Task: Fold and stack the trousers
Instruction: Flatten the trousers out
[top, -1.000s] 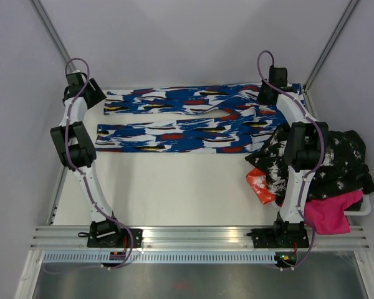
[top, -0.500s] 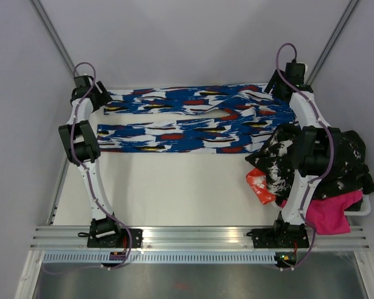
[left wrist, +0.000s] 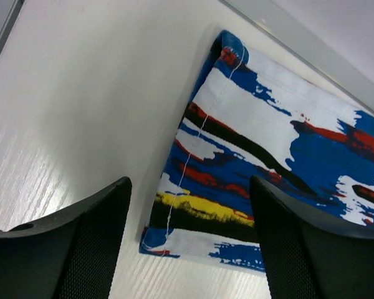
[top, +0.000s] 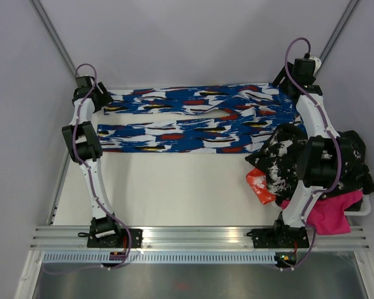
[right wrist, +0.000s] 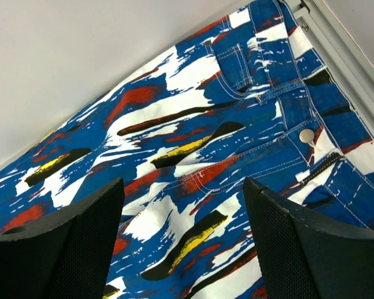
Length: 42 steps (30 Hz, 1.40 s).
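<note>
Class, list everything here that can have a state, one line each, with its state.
trousers: unfolded, spread flat, legs apart, not held.
left gripper: open, over a leg hem.
right gripper: open, over the waistband.
clothes pile: crumpled heap at the right.

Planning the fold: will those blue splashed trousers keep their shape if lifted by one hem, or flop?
Probably floppy: the trousers lie flat, rumpled near the waist. Likely light, given the thin hem. The buttoned waistband looks thicker, so may hang heavier.
</note>
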Available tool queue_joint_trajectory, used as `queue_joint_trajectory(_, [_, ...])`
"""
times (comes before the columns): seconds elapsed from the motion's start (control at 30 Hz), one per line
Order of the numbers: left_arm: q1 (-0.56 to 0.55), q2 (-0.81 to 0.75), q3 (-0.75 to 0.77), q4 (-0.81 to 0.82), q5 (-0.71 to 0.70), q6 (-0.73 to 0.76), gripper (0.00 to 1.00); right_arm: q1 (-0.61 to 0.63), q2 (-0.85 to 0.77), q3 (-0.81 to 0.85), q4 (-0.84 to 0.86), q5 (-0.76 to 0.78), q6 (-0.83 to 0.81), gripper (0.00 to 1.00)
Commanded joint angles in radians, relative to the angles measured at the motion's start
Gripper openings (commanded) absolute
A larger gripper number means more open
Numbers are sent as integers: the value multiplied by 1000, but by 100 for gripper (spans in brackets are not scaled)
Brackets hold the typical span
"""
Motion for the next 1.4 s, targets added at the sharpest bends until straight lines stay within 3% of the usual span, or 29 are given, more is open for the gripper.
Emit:
queue_joint_trajectory(0.0, [8,55,80,-53,41,-27,79,-1,-28,-11,25,28,37,84])
queue_joint_trajectory(0.1, [10,58,80,-53,67,-37,64,-1,-36,-20,28,28,42,84])
queue_joint_trajectory(0.37, [10,61,83,-53,84,-34,50,-1,-92,-102,46,77,29,83])
queue_joint_trajectory(0.47, [11,65,86,-57,83,-38,33,-1,-105,-117,49,87,26,83])
queue_joint_trajectory(0.6, [16,63,84,-71,45,-56,2,-1,-111,-119,49,100,16,84])
queue_joint_trajectory(0.93, [43,-10,37,-39,-96,-52,2,-1,-114,-114,35,103,12,84])
queue_joint_trajectory(1.37, [80,-37,32,44,-100,82,2,-1,-88,-140,-6,109,3,84])
